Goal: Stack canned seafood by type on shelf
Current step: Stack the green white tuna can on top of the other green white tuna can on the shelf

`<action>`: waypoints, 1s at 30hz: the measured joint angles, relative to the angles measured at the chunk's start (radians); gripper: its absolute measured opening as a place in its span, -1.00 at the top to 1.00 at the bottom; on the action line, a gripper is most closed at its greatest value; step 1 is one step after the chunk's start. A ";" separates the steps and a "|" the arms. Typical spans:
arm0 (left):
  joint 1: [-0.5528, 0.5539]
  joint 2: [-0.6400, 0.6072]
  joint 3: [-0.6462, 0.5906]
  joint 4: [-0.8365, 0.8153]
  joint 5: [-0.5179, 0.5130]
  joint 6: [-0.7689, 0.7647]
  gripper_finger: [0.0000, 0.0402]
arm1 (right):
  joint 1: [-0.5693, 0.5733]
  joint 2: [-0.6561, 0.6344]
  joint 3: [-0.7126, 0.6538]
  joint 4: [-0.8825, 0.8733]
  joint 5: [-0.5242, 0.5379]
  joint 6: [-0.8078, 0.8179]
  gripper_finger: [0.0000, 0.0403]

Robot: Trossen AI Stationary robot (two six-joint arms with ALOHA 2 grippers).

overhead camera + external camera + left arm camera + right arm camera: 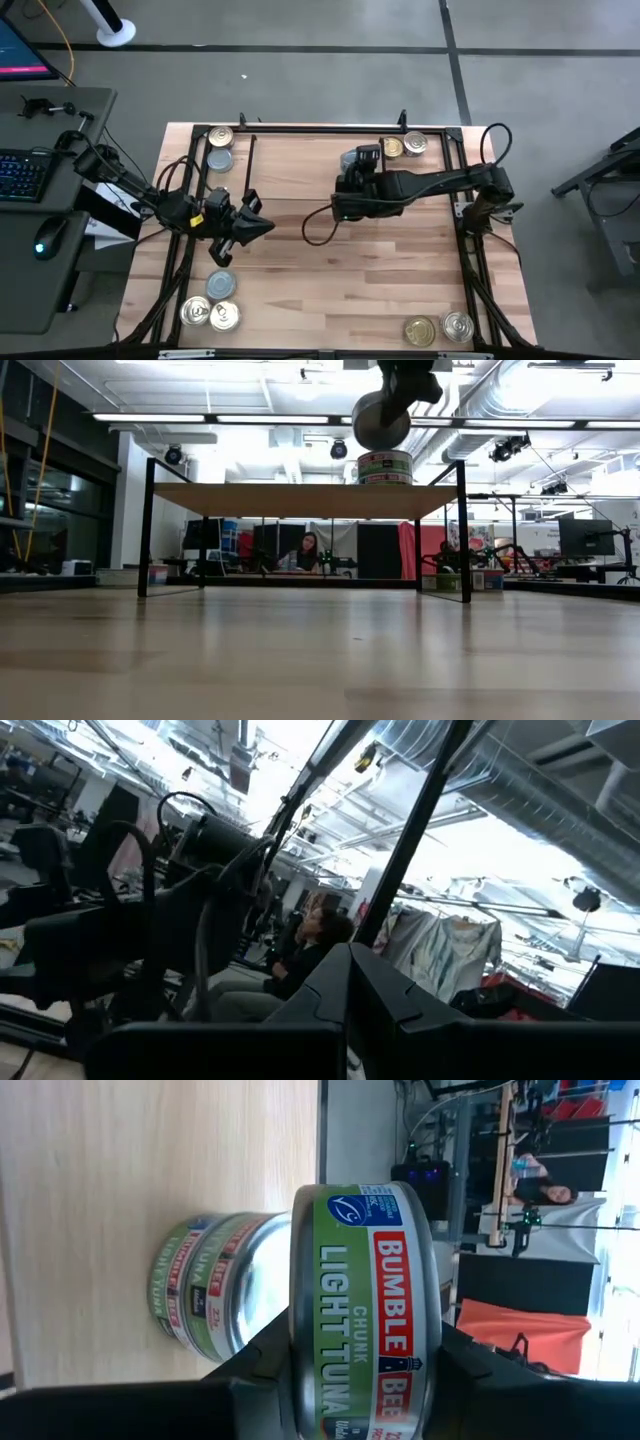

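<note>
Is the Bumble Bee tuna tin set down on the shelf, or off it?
Off it: the right tool holds the tin above the shelf.

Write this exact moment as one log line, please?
right gripper: shut on tuna can, held above shelf | stacked cans: on shelf beneath | left gripper: shut, idle over table

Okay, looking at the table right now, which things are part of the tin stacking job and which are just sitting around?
Part of the job:
- green tuna tin held by the right gripper
- stacked tuna tins on the shelf
- loose tins: far left, far right, near left, near right

Just lying about:
- keyboard and mouse on the side desk
- left gripper, waiting
</note>
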 joint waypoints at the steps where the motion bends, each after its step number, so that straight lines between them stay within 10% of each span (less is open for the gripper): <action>1: 0.000 0.000 0.000 -0.003 0.000 0.000 1.00 | -0.006 0.002 0.000 -0.007 -0.001 0.000 0.43; 17: -0.005 0.000 0.000 -0.056 0.002 -0.002 1.00 | -0.045 0.011 0.000 -0.024 -0.171 0.001 -0.14; 30: -0.005 0.000 0.000 -0.082 0.002 -0.001 1.00 | -0.034 -0.019 0.000 -0.156 -0.204 0.102 -0.19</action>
